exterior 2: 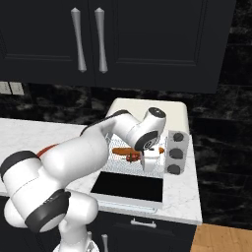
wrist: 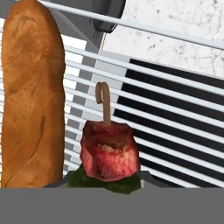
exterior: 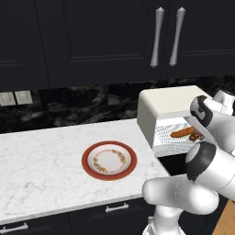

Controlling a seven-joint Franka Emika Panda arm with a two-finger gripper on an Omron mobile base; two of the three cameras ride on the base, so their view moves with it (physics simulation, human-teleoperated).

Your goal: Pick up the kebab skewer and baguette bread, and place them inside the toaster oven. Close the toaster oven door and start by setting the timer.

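**Skewer arriving on the rack beside the bread**

Claw point(exterior 2: 149, 161) is clenched on the kebab skewer point(wrist: 109, 151), holding it over the wire rack point(wrist: 175, 127) inside the toaster oven point(exterior: 170, 108). The baguette bread point(wrist: 33, 96) already lies on that rack, just beside. The toaster oven door point(exterior 2: 129, 187) hangs open; the plate point(exterior: 109, 160) on the surface point(exterior: 41, 160) holds no food. Left to do, I judge: release, close the door, set the timer. No writing can be read

Kitchen: marble counter point(exterior: 41, 160), dark cabinets point(exterior: 92, 36).
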